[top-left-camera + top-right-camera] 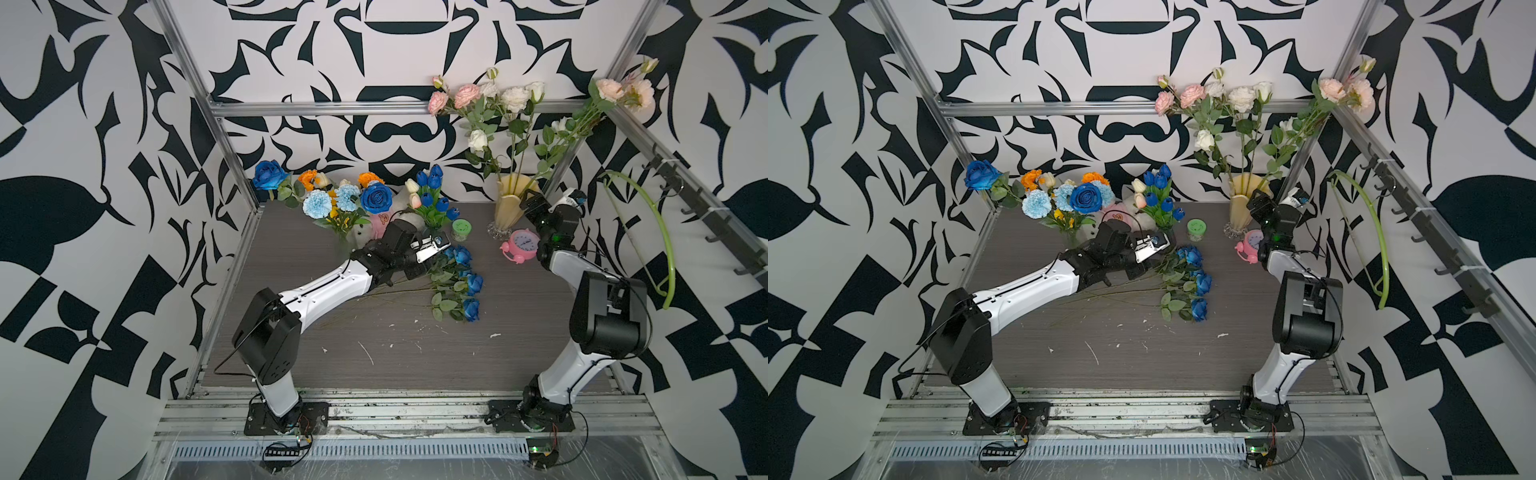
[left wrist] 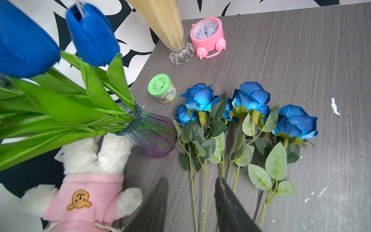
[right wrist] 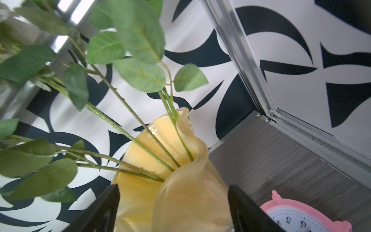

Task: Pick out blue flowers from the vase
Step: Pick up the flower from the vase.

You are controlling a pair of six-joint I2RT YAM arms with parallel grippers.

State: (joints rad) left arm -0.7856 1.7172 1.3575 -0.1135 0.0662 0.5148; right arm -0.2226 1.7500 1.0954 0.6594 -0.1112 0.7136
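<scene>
Your left gripper (image 2: 191, 178), fingers spread and empty, hovers over the stems of the deep-blue fabric roses (image 1: 473, 284) lying mid-frame on the grey wood-grain table (image 1: 395, 357). Farther back, upper right in both top views, your right gripper (image 3: 173, 186) straddles the fluted yellow glass vase (image 1: 508, 210); whether it squeezes, you cannot tell.
</scene>
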